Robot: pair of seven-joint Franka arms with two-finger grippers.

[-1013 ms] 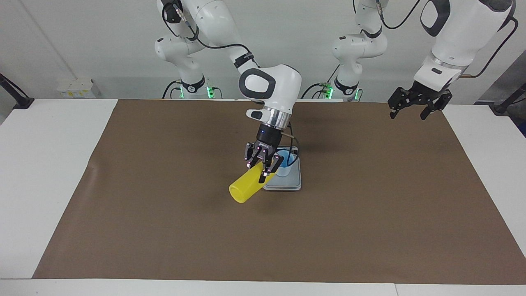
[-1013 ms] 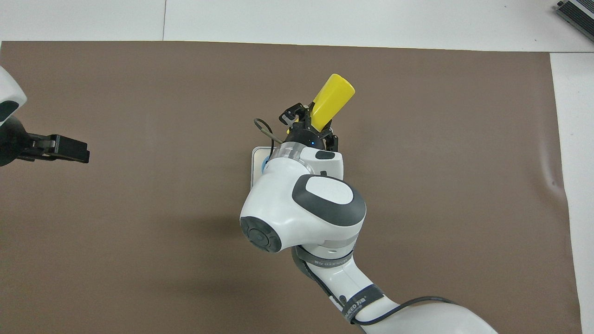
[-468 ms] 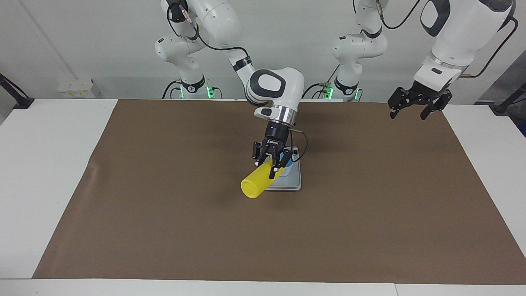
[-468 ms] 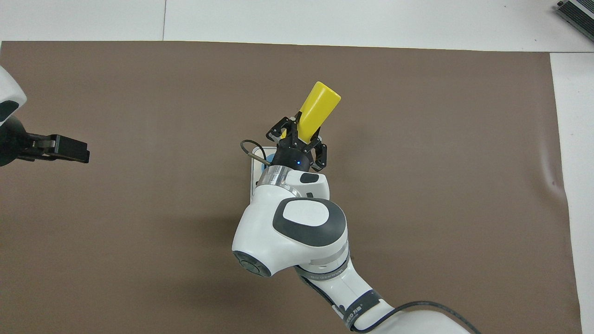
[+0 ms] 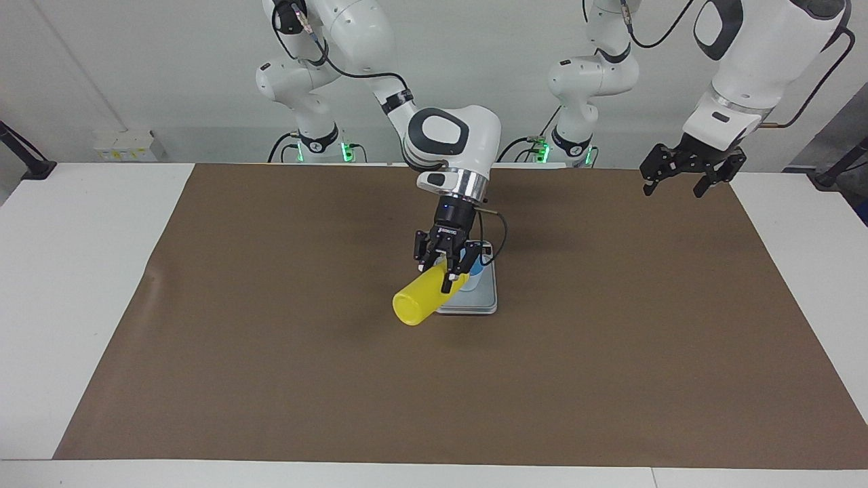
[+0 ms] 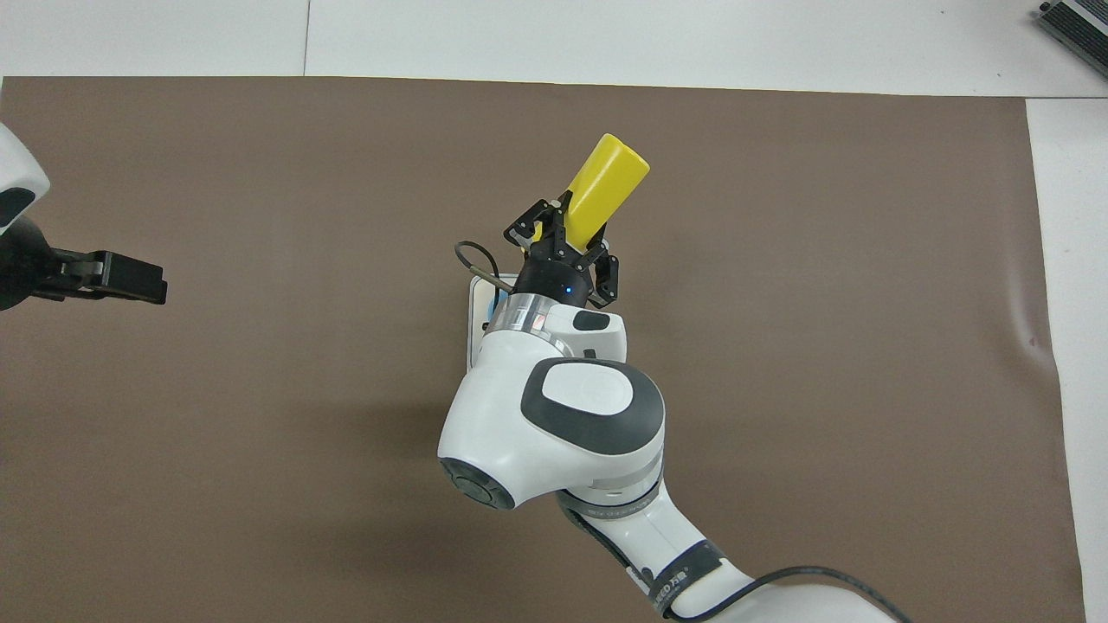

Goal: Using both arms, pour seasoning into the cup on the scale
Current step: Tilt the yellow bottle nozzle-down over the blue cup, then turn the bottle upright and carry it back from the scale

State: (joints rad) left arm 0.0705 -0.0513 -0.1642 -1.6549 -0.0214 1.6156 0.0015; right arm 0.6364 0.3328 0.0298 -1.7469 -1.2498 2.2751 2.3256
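Observation:
My right gripper [image 5: 444, 272] is shut on the seasoning, a yellow squeeze bottle [image 5: 415, 305], holding it near its nozzle end. The bottle is tipped steeply, its flat base pointing away from the robots and its nozzle toward the cup [image 5: 477, 268]. That light blue cup stands on the silver-grey scale [image 5: 478, 306], mostly hidden by the gripper. In the overhead view the bottle [image 6: 608, 176] juts out past the right gripper [image 6: 564, 235]; the arm covers most of the scale [image 6: 475, 322]. My left gripper [image 5: 673, 188] hangs open and empty above the mat's edge at the left arm's end, also in the overhead view [image 6: 121, 277].
A brown mat [image 5: 271, 352] covers most of the white table [image 5: 74, 271]. A grey device [image 6: 1078, 24] lies at the table's corner farthest from the robots, at the right arm's end. A cable [image 5: 498, 234] loops beside the right wrist.
The right wrist swung and straightened, carrying the tilted bottle a little toward the left arm's end over the cup. The left arm has not moved.

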